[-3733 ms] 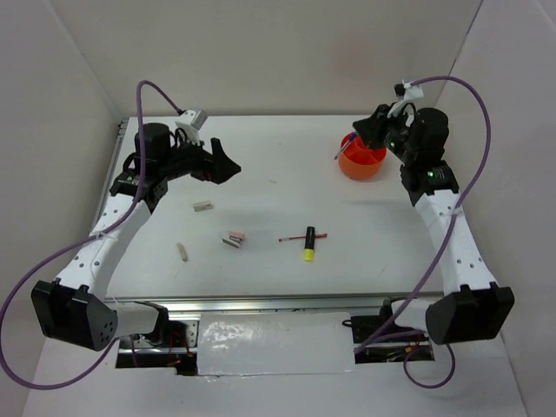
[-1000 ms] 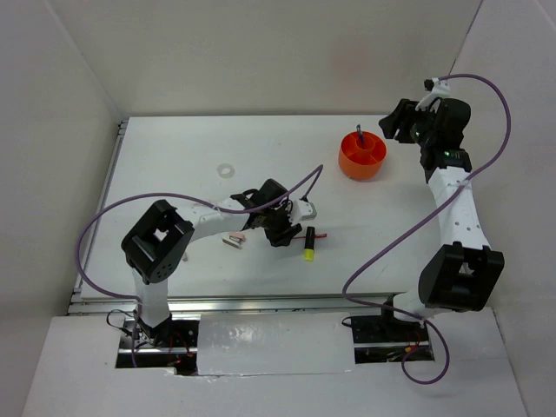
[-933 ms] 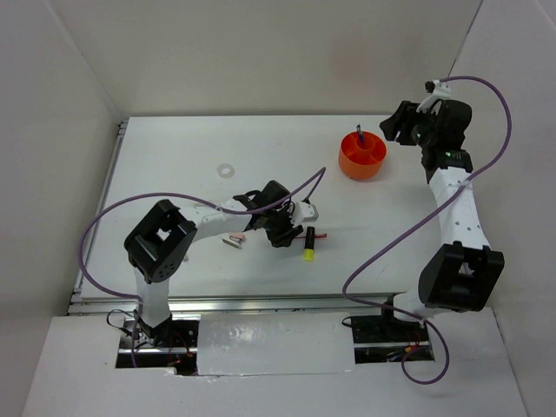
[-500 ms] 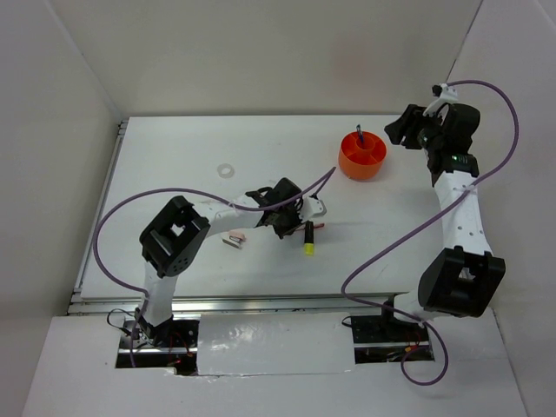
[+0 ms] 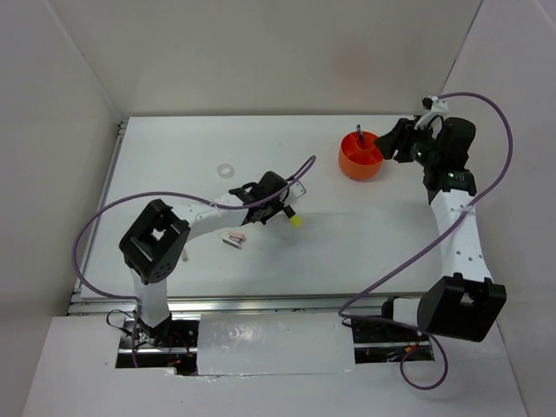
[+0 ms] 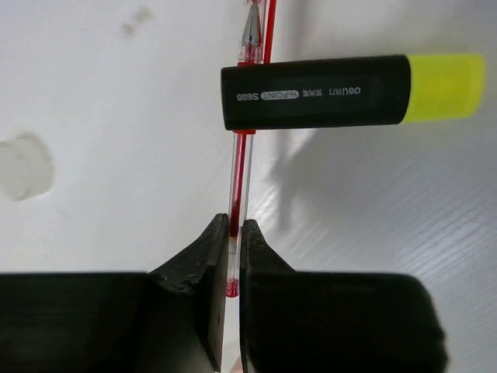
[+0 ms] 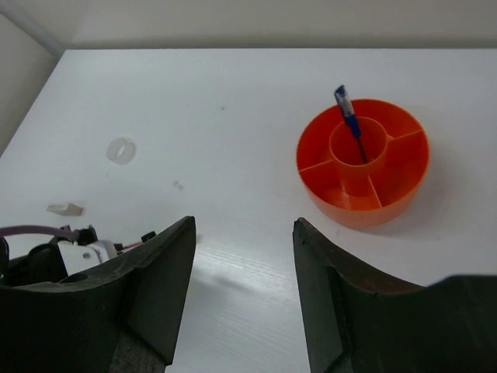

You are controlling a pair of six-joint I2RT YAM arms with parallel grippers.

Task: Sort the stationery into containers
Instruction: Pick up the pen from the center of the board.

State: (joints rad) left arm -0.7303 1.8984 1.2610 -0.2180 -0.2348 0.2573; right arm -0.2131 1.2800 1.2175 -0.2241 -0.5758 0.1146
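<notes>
My left gripper [image 6: 234, 225] is shut on the tail of a thin red pen [image 6: 238, 171], which runs straight ahead from its jaws. A black marker with a yellow cap [image 6: 311, 92] lies crosswise over the pen near its tip. From above, the left gripper [image 5: 278, 207] is mid-table, with the marker's yellow cap [image 5: 296, 220] just right of it. The orange tub [image 5: 360, 166] stands at the back right, with a blue pen [image 7: 349, 124] upright in its centre cup. My right gripper [image 7: 242, 225] hovers open and empty near the tub [image 7: 365, 214].
A pink-and-white eraser [image 5: 236, 239] lies just in front of the left forearm. A small white ring [image 5: 227, 169] sits further back left, and it shows in the right wrist view [image 7: 120, 150] too. A beige block [image 7: 65, 209] lies at the left. White walls close in the table.
My left gripper has shut on the red pen and drawn back towards the left and rear; the marker has come along with it. The right gripper has shifted slightly towards the tub.
</notes>
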